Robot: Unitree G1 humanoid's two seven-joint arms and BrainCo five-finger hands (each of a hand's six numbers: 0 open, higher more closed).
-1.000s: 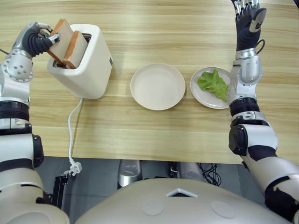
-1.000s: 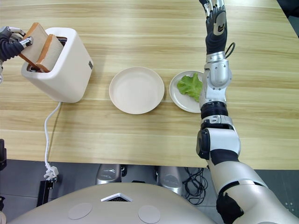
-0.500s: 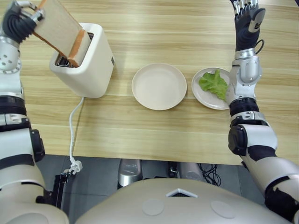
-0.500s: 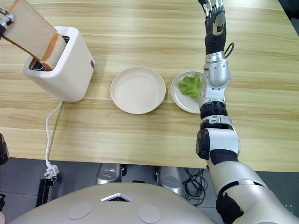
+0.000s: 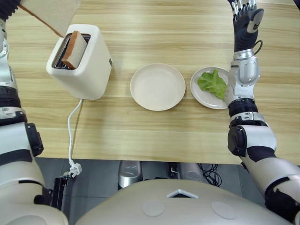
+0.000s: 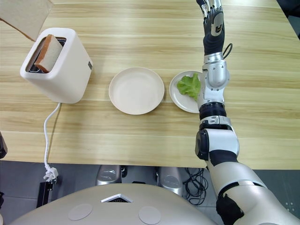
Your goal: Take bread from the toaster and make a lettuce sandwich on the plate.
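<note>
The left hand [image 5: 6, 6], at the upper-left corner, is holding one bread slice [image 5: 52, 13] with its fingers closed on it, clear above the toaster [image 5: 89, 63]. A second slice [image 5: 75, 42] is standing in the slot. The right hand [image 5: 245, 21] is hovering beyond the lettuce [image 5: 212, 83], fingers extended, gripping nothing. The plate [image 5: 158, 86] is sitting on the surface [image 5: 154, 33] between toaster and lettuce.

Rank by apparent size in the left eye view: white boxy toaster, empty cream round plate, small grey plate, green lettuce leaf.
1. white boxy toaster, though it stands taller, so nearer the camera
2. empty cream round plate
3. small grey plate, its edge partly hidden
4. green lettuce leaf
</note>
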